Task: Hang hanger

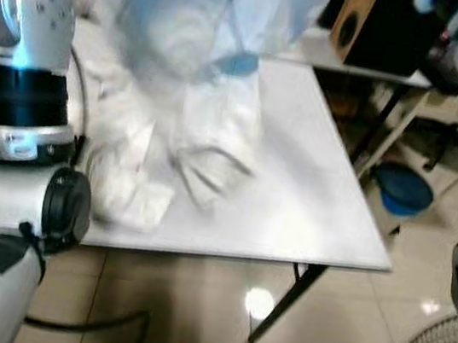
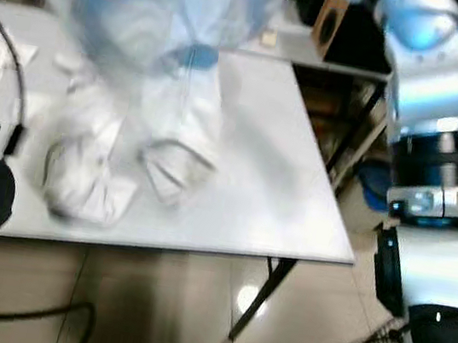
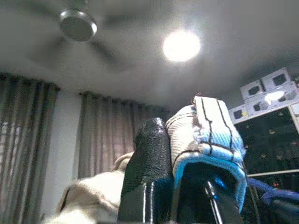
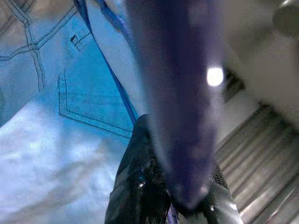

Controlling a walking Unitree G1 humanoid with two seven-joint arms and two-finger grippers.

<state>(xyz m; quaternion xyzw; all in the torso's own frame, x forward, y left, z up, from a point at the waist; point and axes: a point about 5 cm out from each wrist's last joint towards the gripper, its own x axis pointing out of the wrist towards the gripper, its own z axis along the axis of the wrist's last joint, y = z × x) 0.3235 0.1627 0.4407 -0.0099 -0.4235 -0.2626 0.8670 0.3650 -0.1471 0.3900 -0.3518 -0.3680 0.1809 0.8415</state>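
1. The blue hanger [image 4: 180,102] is pinched between the right gripper [image 4: 180,198] fingers, raised above the white table [image 1: 311,201].
2. The left gripper [image 3: 175,182] clamps the pale trousers' waistband.
3. A speaker [image 1: 359,23] sits at one o'clock.

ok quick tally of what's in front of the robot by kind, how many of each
white table: 1
pale blue and white garment held up over the table, lower end on it: 1
black speaker: 1
blue round thing on the floor: 1
dark blue hanger in the right pincer: 1
Total: 5
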